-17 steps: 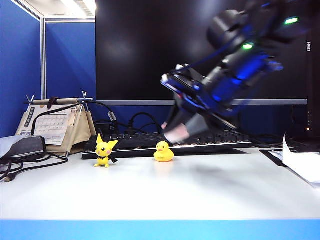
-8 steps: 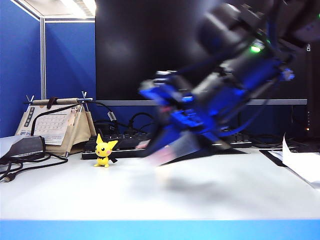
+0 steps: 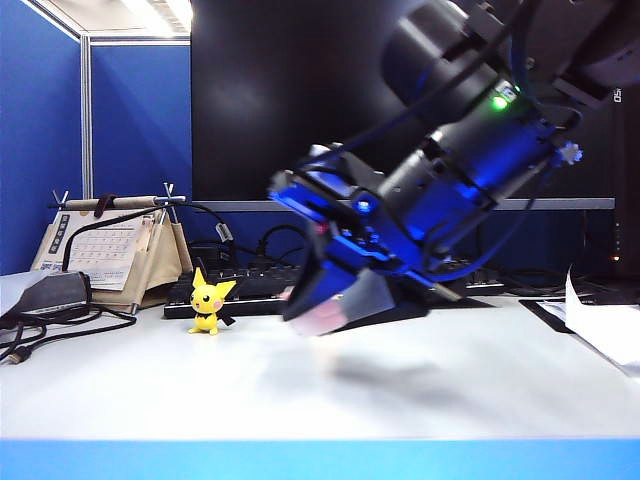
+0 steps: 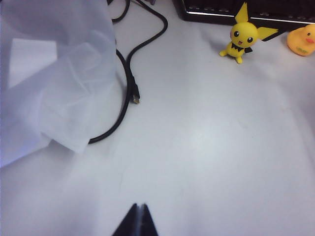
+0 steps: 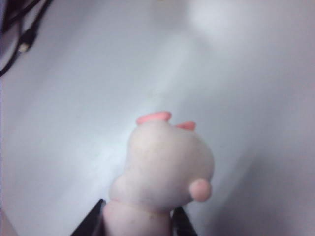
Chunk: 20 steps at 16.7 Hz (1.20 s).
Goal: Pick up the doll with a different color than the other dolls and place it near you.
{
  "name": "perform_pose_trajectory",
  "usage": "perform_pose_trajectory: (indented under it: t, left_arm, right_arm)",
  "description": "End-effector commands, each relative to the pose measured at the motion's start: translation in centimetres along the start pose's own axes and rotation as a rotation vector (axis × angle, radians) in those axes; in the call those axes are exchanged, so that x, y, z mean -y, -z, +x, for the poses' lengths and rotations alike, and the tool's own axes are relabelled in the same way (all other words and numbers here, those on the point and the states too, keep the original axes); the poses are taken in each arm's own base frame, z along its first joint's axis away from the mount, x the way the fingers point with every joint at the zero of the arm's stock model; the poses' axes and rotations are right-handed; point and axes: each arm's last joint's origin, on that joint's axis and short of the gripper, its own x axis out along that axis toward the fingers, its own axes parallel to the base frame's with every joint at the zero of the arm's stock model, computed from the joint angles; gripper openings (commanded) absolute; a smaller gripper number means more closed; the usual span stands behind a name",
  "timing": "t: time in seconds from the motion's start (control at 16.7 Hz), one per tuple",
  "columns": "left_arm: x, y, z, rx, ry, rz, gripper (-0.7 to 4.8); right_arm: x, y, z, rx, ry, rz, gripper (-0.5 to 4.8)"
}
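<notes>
The pale white-pink doll (image 5: 167,162), seen from behind with pink ear tips, is clamped at its body by my right gripper (image 5: 139,212). In the exterior view that right gripper (image 3: 325,305) hangs tilted just above the table's middle, the doll (image 3: 322,318) a pinkish patch at its tip. The yellow pointy-eared figure (image 3: 208,303) stands to its left in front of the keyboard. The duck is hidden behind the arm there, but the left wrist view shows the duck (image 4: 302,40) beside the pointy-eared figure (image 4: 244,35). My left gripper (image 4: 140,207) is shut and empty over bare table.
A black keyboard (image 3: 250,283) and a dark monitor (image 3: 300,100) stand behind the toys. A desk calendar (image 3: 105,250) and black cables (image 4: 129,83) lie at the left, next to a white plastic sheet (image 4: 54,78). White paper (image 3: 605,325) lies at the right.
My right arm has swung left and toward the camera, sinking closer to the table with the doll in its grip; it now covers the duck. The left gripper has stayed still.
</notes>
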Motion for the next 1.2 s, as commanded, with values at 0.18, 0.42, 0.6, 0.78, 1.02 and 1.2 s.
perform_pose_trajectory:
  t: [0.18, 0.42, 0.6, 0.78, 1.02, 1.2]
  left_arm:
    - [0.0, 0.0, 0.0, 0.0, -0.004, 0.006, -0.05]
    - [0.0, 0.0, 0.0, 0.0, -0.004, 0.006, -0.05]
    - [0.0, 0.0, 0.0, 0.0, -0.004, 0.005, -0.05]
    - [0.0, 0.0, 0.0, 0.0, -0.004, 0.005, -0.05]
    - [0.0, 0.0, 0.0, 0.0, -0.004, 0.006, -0.05]
    - [0.0, 0.0, 0.0, 0.0, -0.004, 0.006, -0.05]
  right_arm:
    - [-0.1, 0.4, 0.0, -0.014, -0.016, 0.004, 0.8]
    - [0.3, 1.4, 0.0, -0.043, -0.006, 0.022, 0.8]
    - [0.3, 1.4, 0.0, -0.043, -0.007, 0.025, 0.81]
    - [0.3, 1.4, 0.0, -0.048, -0.009, 0.026, 0.87]
    - [0.5, 1.8, 0.0, -0.089, 0.01, 0.037, 1.23]
    - [0.6, 1.9, -0.1, -0.098, 0.023, 0.047, 1.63]
